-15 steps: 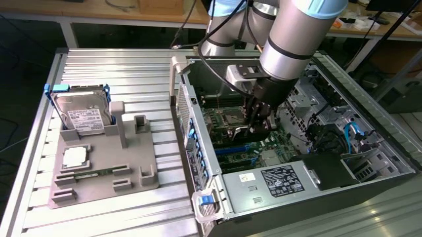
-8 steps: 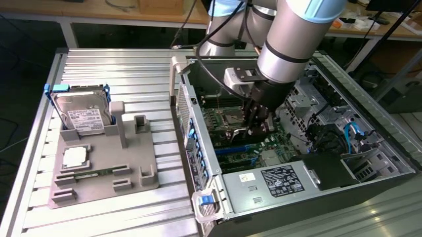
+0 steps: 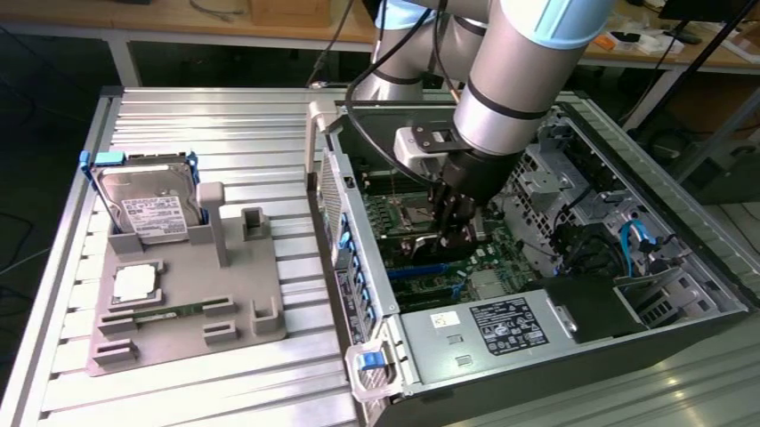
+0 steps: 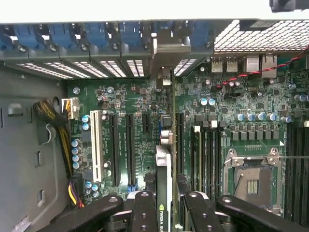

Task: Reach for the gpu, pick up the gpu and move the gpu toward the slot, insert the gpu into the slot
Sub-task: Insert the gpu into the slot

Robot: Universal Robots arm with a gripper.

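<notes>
Clamping the gpu (image 4: 164, 164) edge-on by both faces, gripper (image 4: 166, 205) shut on it low over the motherboard (image 4: 125, 96). Held upright between the motherboard's long black slots (image 4: 129, 145), bracket (image 4: 166, 48) at its rear edge. Seated or not, cannot tell.

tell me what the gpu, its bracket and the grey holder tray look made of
gpu: thin card seen edge-on, likely circuit-board laminate.
bracket: bare silvery metal, dull sheen.
grey holder tray: even matte grey, probably plastic.
</notes>
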